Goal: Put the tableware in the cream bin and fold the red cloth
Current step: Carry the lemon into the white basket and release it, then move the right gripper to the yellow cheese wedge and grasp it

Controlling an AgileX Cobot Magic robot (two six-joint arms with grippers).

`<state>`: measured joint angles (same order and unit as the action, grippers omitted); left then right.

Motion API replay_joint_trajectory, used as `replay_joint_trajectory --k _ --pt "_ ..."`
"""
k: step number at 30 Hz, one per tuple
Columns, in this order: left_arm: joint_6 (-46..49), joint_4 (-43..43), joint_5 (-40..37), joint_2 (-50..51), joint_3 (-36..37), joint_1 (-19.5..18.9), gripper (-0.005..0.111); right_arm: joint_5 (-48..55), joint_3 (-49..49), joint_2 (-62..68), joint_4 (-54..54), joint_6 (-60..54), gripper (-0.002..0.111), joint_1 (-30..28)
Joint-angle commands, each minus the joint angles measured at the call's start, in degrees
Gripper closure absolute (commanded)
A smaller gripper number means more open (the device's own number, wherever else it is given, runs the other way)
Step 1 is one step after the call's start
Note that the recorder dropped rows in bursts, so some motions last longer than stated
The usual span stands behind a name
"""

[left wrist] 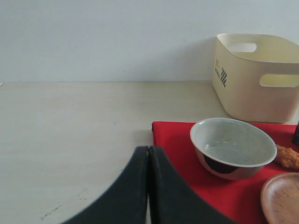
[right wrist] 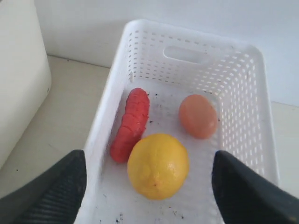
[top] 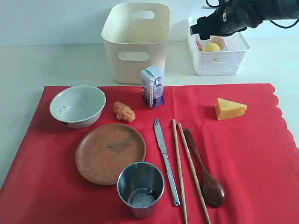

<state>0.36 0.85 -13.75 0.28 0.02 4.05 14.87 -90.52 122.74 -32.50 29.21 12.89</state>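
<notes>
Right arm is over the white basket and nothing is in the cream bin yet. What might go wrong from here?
1. The milk carton stands upright just in front of the cream bin; items carried across may knock it over.
2. The steel cup sits close against the brown plate and the knife, so gripping one may push another.
3. The cheese and the carton lie on the red cloth; folding early would trap them.

I seem to work at a staged test bench: a pale surface (left wrist: 70, 140) set against a plain white wall (left wrist: 117, 37), with a red cloth (top: 261, 154) spread flat on it, a cream bin (top: 135, 42) at twelve o'clock and a white lattice basket (top: 219, 60) at one o'clock.
</notes>
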Motion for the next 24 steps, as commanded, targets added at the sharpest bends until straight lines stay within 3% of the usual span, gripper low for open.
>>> replay_joint_trajectory --k 1,6,9,15,19,24 --pt "0.03 -0.06 0.13 -0.28 -0.02 -0.11 0.106 6.47 -0.37 -4.42 1.08 -0.08 0.036 -0.16" --pt "0.03 -0.06 0.13 -0.28 -0.02 -0.11 0.106 15.68 -0.37 -9.32 1.08 -0.2 0.037 -0.16" --pt "0.03 -0.06 0.13 -0.28 -0.02 -0.11 0.106 21.41 -0.37 -11.9 1.41 -0.28 0.043 -0.16" --pt "0.03 -0.06 0.13 -0.28 -0.02 -0.11 0.106 30.5 0.06 -16.05 5.17 -1.69 0.074 -0.16" --pt "0.03 -0.06 0.13 -0.28 -0.02 -0.11 0.106 30.72 2.55 -18.39 7.62 -2.17 0.093 -0.16" --pt "0.03 -0.06 0.13 -0.28 -0.02 -0.11 0.106 27.34 6.61 -19.93 8.19 -2.17 0.108 -0.16"
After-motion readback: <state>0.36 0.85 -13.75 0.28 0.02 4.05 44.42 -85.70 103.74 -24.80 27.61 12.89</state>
